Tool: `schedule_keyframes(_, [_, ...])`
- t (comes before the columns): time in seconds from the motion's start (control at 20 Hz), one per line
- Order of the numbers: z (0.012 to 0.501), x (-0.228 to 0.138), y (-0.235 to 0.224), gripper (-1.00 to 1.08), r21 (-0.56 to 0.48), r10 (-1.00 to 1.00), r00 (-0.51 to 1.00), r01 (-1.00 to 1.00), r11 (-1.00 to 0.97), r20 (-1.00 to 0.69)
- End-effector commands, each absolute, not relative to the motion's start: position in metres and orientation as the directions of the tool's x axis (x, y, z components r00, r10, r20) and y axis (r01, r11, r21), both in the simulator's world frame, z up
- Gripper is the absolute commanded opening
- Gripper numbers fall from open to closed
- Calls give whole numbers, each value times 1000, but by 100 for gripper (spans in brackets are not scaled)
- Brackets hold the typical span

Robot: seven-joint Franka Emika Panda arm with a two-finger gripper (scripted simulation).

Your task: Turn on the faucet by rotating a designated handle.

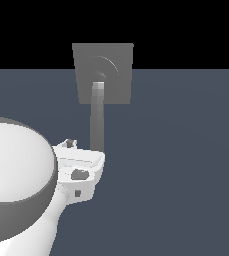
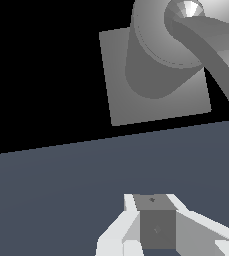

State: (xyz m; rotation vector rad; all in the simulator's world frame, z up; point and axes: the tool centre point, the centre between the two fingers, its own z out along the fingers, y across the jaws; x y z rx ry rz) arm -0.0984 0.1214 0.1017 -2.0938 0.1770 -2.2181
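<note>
The faucet is a matte grey square block (image 1: 103, 72) with a faint ring, standing at the far end of the floor. The handle (image 1: 97, 120), a long narrow grey bar with a lighter rounded tip on the block, runs down toward me. Its near end stops at my white hand, just to the exterior view's right of my gripper (image 1: 71, 144). In the wrist view the block (image 2: 156, 80) is ahead, and the bar (image 2: 221, 65) sweeps past, apart from my gripper (image 2: 153, 210). The fingers (image 2: 157, 227) look apart with a dark grey piece between them.
My glossy white arm (image 1: 16, 185) with a dark grey band fills the exterior view's lower left. A dark blue-grey floor (image 1: 186, 165) spreads around the faucet, with black background behind it.
</note>
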Motion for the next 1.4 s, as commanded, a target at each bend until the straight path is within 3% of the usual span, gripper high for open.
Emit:
schedule_keyframes(0.0, [90, -102, 111, -100, -83, -83, -26, -33, -996, 996])
schedule_keyframes(0.45, [82, -105, 103, -100, -44, -43, -3, -43, -998, 999])
schedule_keyframes(1.35, [85, -108, 36, -100, -43, -43, -2, -43, -998, 999])
